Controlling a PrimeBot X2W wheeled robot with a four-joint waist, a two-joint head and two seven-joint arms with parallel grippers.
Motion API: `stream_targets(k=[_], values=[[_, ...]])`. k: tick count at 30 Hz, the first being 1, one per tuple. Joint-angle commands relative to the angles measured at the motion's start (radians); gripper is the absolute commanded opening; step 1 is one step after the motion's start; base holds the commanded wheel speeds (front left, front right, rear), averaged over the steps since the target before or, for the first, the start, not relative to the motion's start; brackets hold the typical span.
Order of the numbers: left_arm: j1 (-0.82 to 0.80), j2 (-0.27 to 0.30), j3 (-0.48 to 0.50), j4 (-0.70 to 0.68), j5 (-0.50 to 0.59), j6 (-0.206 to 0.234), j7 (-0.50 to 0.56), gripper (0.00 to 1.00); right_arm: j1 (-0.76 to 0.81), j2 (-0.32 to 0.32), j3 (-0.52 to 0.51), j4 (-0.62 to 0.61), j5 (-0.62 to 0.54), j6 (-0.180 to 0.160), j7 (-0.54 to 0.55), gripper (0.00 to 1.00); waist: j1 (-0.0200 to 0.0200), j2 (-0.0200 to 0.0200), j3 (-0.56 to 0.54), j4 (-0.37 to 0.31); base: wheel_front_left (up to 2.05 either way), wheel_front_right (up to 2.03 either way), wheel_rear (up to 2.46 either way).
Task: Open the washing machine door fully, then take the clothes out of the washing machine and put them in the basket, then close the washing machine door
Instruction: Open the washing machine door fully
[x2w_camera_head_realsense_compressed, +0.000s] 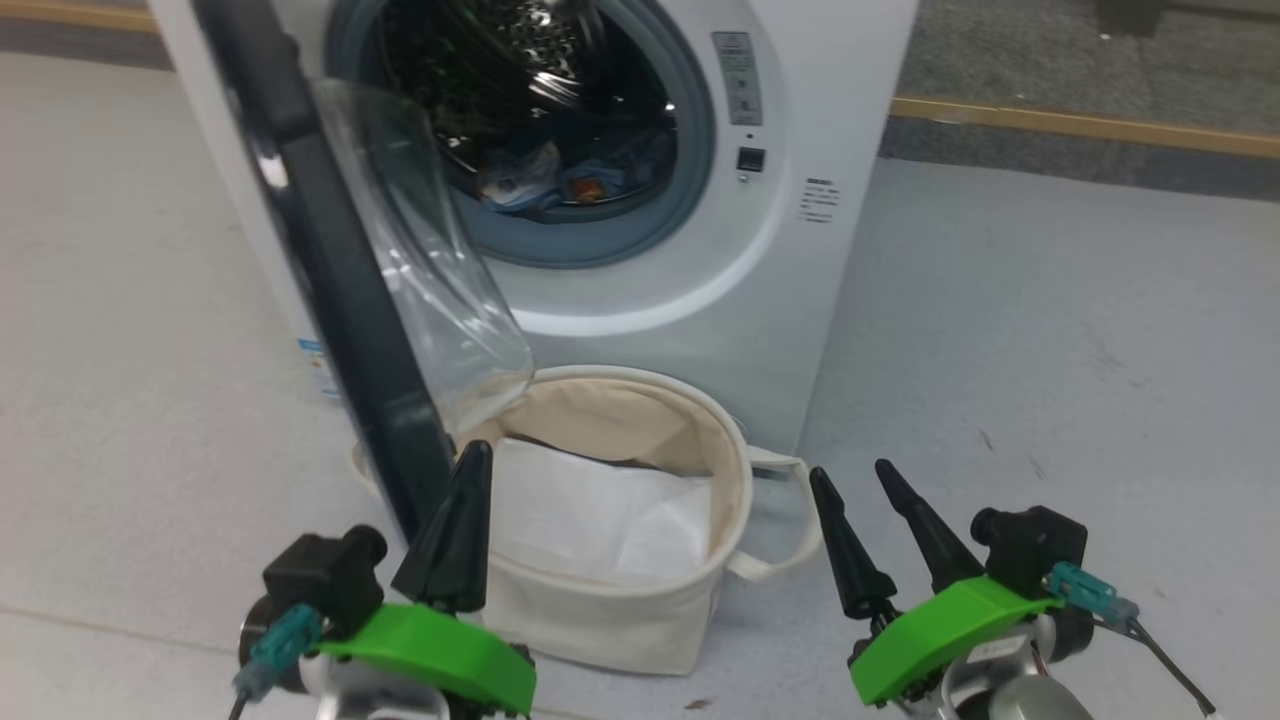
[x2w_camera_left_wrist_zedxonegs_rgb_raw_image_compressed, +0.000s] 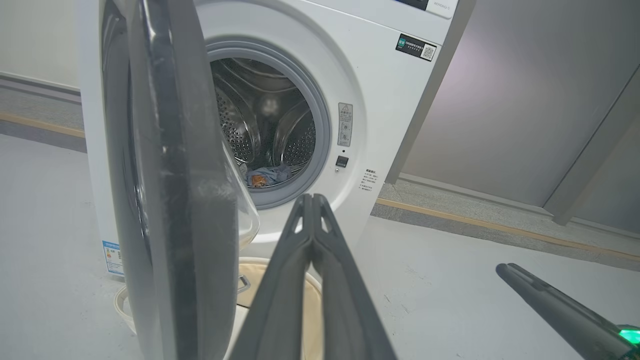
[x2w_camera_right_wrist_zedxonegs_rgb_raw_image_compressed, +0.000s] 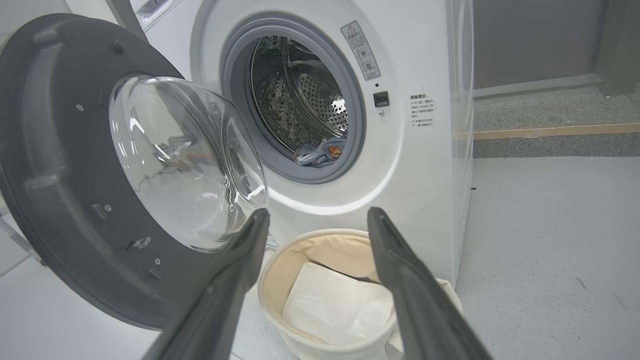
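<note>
Door (x2w_camera_head_realsense_compressed: 345, 300) angle decides the next move. It stands swung out from the machine (x2w_camera_head_realsense_compressed: 780, 250) on its left-side hinge, nearly edge-on to the head camera. Its black rim runs up and away from the left hand (x2w_camera_head_realsense_compressed: 472, 470), and its glass bulges rightward over the basket (x2w_camera_head_realsense_compressed: 600, 620). The left hand is the nearer one, just beside the rim's lower end on the glass side; whether it touches I cannot tell. Its fingers are pressed together with nothing between them. The right hand (x2w_camera_head_realsense_compressed: 850, 470) hangs well to the right, near the basket's right side, fingers spread and empty. By my reading the door is only partly open, so the step in hand is to swing it wider. From where it sits, the left hand would push leftward against the inner face. The clothes (x2w_camera_head_realsense_compressed: 560, 180) lie at the bottom of the drum (x2w_camera_head_realsense_compressed: 520, 60), beyond and above both hands and up to the right of the door's edge. Count: one machine, one door, one basket with one white sheet (x2w_camera_head_realsense_compressed: 600, 510) in it, two hands, and one bunch of blue cloth whose number of pieces cannot be made out.
</note>
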Motion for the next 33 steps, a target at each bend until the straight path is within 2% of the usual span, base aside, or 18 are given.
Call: stream_targets(k=[1, 7, 17, 25, 33], values=[[-0.067, -0.009, 0.041, -0.013, -0.008, 0.01, -0.001, 0.0, -0.03, 0.01, 0.021, -0.028, -0.007, 0.001, -0.011, 1.0, 0.0, -0.0001, 0.005, -0.018, 0.0, 0.0, 0.0], [-0.097, -0.034, 0.048, 0.124, -0.041, 0.028, -0.029, 0.0, -0.037, 0.012, 0.016, -0.009, -0.006, 0.001, -0.015, 1.0, 0.0, -0.0001, 0.013, -0.04, 0.0, 0.0, 0.0], [-0.144, -0.049, 0.115, 0.362, -0.122, 0.034, -0.129, 0.0, -0.051, 0.015, 0.031, 0.001, 0.001, 0.001, -0.021, 1.0, 0.0, -0.0001, 0.011, -0.012, 0.0, 0.0, 0.0], [-0.119, -0.017, 0.162, 0.368, -0.141, 0.048, -0.153, 0.0, -0.045, 0.016, 0.027, -0.006, -0.001, 0.001, -0.028, 1.0, 0.0, -0.0001, 0.017, 0.047, 0.0, 0.0, 0.0], [-0.074, 0.043, 0.261, 0.327, -0.174, 0.097, -0.15, 0.0, -0.037, 0.019, 0.026, -0.007, 0.002, 0.001, -0.035, 1.0, 0.0, -0.0001, 0.0, 0.087, 0.0, 0.0, 0.0]])
